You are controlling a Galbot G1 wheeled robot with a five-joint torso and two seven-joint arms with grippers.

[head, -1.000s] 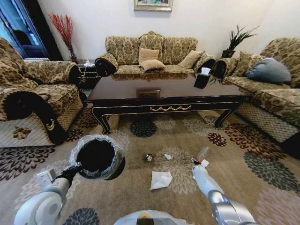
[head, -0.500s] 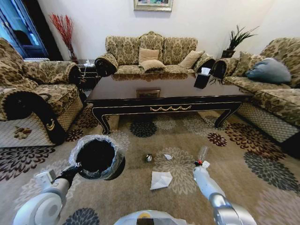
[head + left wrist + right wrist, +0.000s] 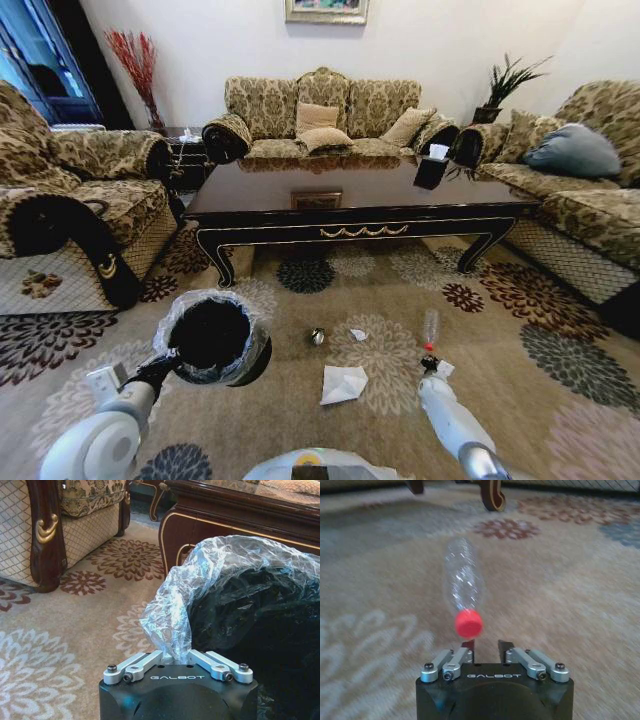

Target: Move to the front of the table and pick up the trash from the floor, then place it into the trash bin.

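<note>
The robot faces the long dark table [image 3: 360, 200], which stands ahead on the patterned floor [image 3: 300, 400] with sofas around it. The left gripper [image 3: 177, 656] is clamped on the plastic liner of the trash bin [image 3: 212, 338] and holds the black bin up at the robot's left, well above the carpet; in the left wrist view the crinkled bag bunches between the fingers [image 3: 134, 664] and the bin's dark inside lies beyond them. The right gripper [image 3: 482, 647] hangs low over the carpet at the robot's right, its fingers a narrow gap apart and holding nothing; just beyond its tips lies a clear plastic bottle [image 3: 461, 582] with a red cap [image 3: 468, 623] — the cap end points toward the gripper, close to it but not touching. Between the two arms, on the floor, lie a crumpled white napkin [image 3: 343, 383], a small white scrap [image 3: 357, 334] and a shiny silvery ball [image 3: 317, 337]; all three rest in front of the table, well apart from the bin.
</note>
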